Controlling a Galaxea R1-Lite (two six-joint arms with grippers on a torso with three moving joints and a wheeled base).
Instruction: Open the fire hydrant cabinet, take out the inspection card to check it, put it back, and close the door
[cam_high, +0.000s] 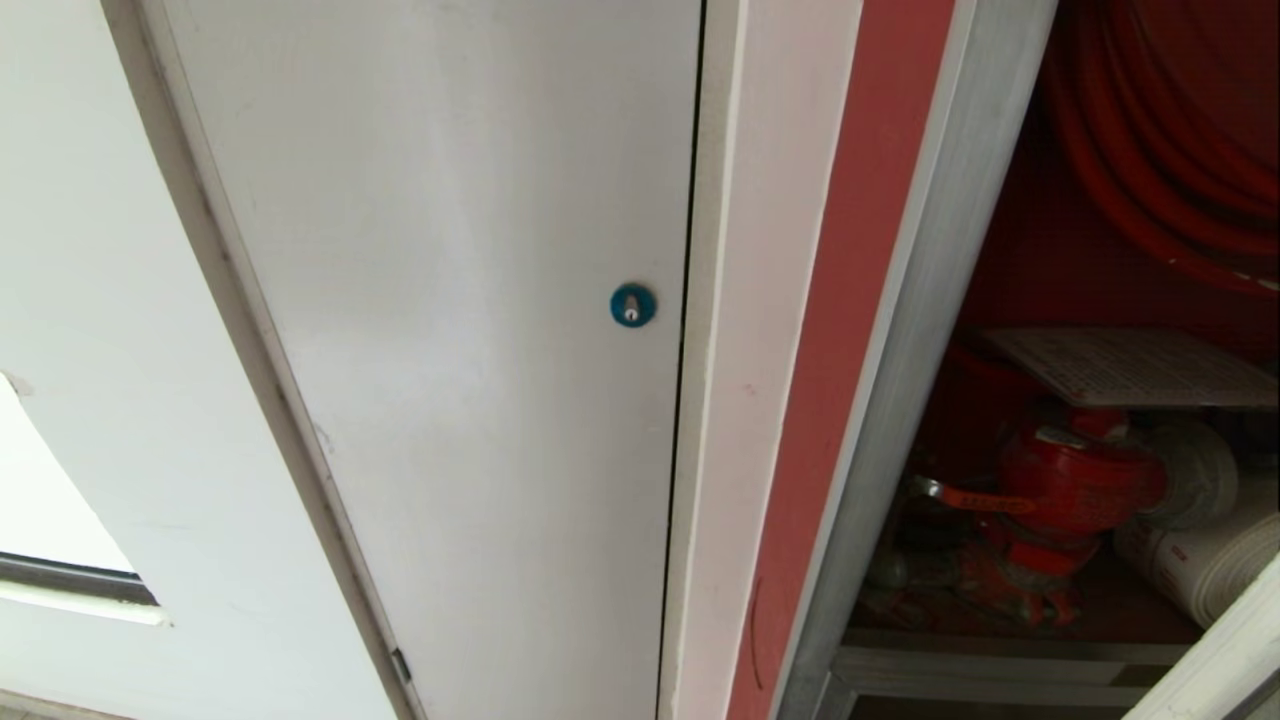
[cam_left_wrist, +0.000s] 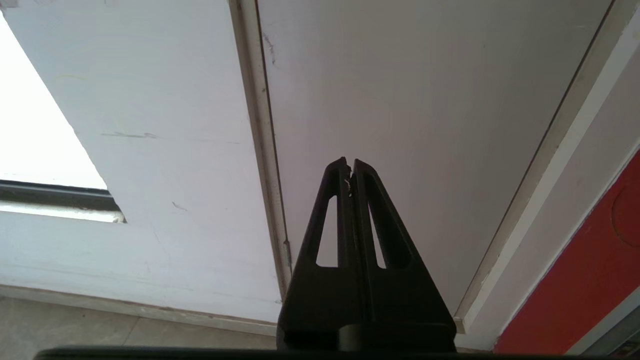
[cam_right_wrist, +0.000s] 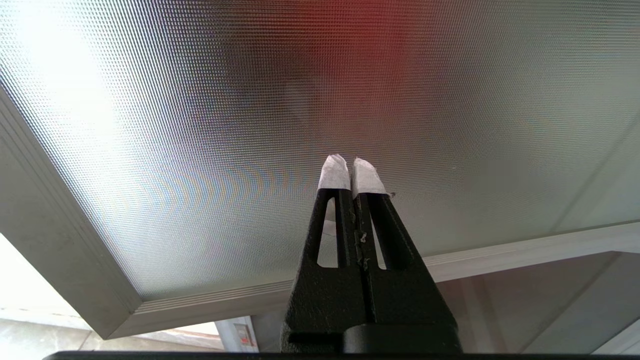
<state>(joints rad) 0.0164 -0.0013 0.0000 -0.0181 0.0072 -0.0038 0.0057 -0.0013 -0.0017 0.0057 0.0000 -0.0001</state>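
Head view shows the cabinet (cam_high: 900, 400) at the right with its inside exposed: red reel (cam_high: 1170, 150) above, red valve (cam_high: 1070, 490) below, white hose (cam_high: 1210, 560) beside the valve. The card (cam_high: 1130, 365) lies flat just above the valve, apparently resting on it. A white door (cam_high: 450, 300) with a blue lock (cam_high: 632, 305) fills the middle; it is not part of the task.

Neither arm appears in the head view. The left hand (cam_left_wrist: 350, 165) is fully closed and empty, pointing at the white door. The right hand (cam_right_wrist: 351, 162), with white-taped fingertips (cam_right_wrist: 334, 175), is also closed and empty; it faces a textured glass panel (cam_right_wrist: 300, 100) in an aluminium frame, which I judge is the cabinet's door, standing open. How near the tips are to the glass I cannot tell.

Since the cabinet looks already open, the step in hand seems to be taking the card. To do it well, the right hand should first move away from the glass without scraping it, then open before it enters the cabinet. The card is thin, so it should be gripped at its free front edge, with the fingers above and below it, not pushed from the top. The approach should stay clear of the frame and the valve handle. A light pull straight outward should keep the card from bending or slipping behind the valve.
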